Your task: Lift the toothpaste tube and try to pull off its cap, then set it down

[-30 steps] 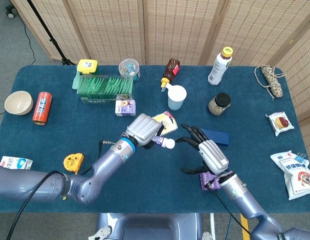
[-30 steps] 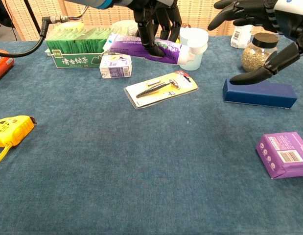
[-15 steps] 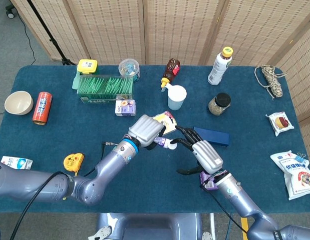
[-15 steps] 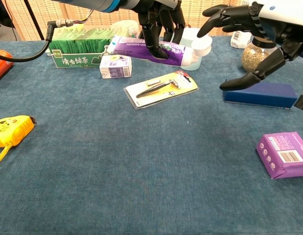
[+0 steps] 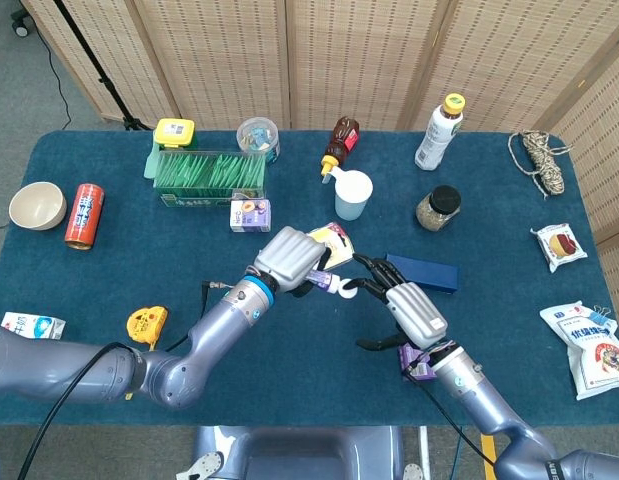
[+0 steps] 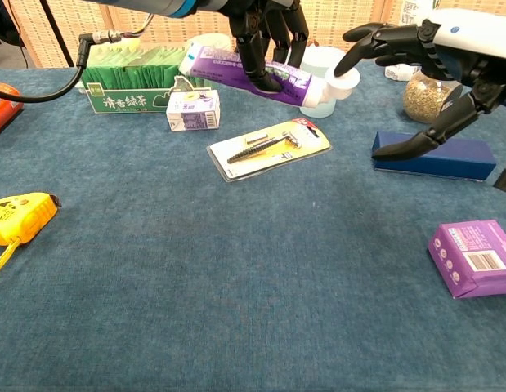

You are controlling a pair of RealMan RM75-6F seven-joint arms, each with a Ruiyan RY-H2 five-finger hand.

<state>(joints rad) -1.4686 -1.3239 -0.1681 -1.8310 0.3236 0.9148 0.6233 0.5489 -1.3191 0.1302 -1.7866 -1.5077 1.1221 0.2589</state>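
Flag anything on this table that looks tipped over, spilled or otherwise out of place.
The brown sauce bottle lies on its side beside the white cup, and the red can also lies flat near the bowl. Nothing looks spilled.

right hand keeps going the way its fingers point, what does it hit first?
Most likely the white cap of the toothpaste tube, held by the left hand. The right hand has fingertips at the cap; contact unclear.
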